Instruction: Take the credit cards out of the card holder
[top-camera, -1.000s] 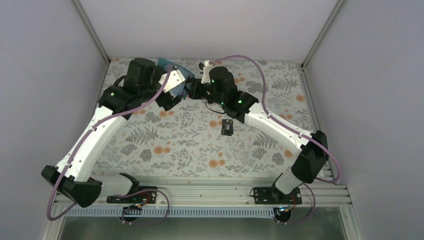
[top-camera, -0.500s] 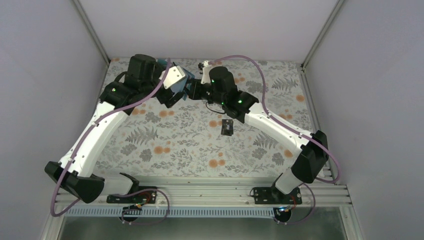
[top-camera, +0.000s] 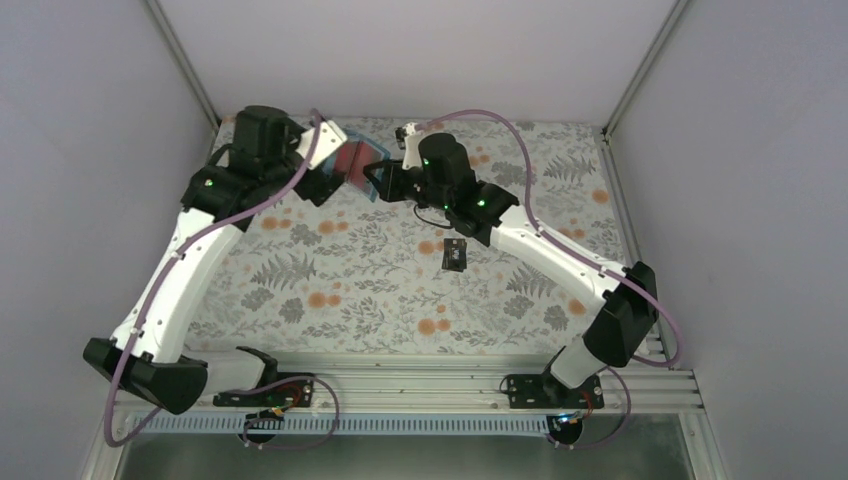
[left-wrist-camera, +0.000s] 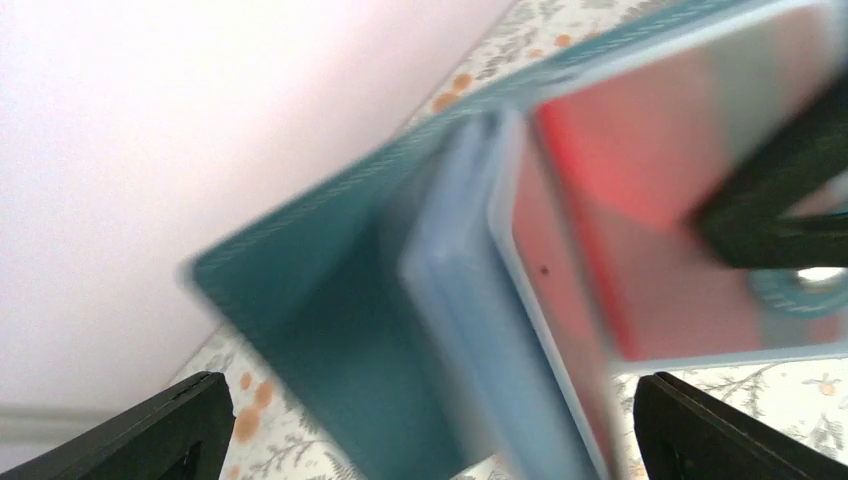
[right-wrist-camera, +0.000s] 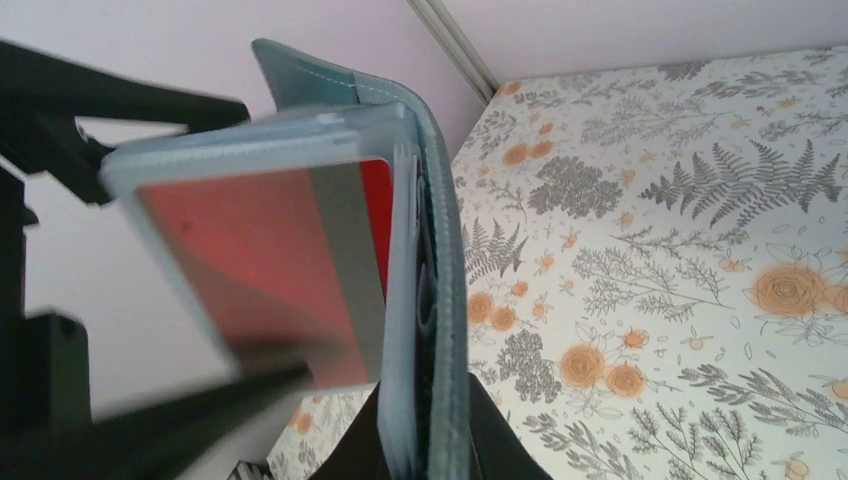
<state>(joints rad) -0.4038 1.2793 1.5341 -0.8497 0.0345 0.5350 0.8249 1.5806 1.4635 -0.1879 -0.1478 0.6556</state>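
The teal card holder (top-camera: 370, 150) is held off the cloth at the back, spread open. My right gripper (top-camera: 386, 183) is shut on its lower edge (right-wrist-camera: 445, 300), one finger on each side. A red card (top-camera: 352, 160) sits in a pale blue inner flap (right-wrist-camera: 270, 250) that swings out to the left. My left gripper (top-camera: 333, 172) is open, fingers wide apart (left-wrist-camera: 425, 425), with the holder (left-wrist-camera: 330, 300) and red card (left-wrist-camera: 620, 170) just ahead of them. A black card (top-camera: 455, 253) lies on the cloth. The pale card is hidden.
The floral cloth (top-camera: 380, 290) covers the table. Grey walls and metal corner posts (top-camera: 185, 60) close in the back and sides. The left arm is tight against the back left corner. The right arm's purple cable (top-camera: 500, 125) loops above the right gripper.
My left gripper has moved left and back toward the corner. The holder's inner flap has swung open, so the red card now shows. The right gripper has held its place.
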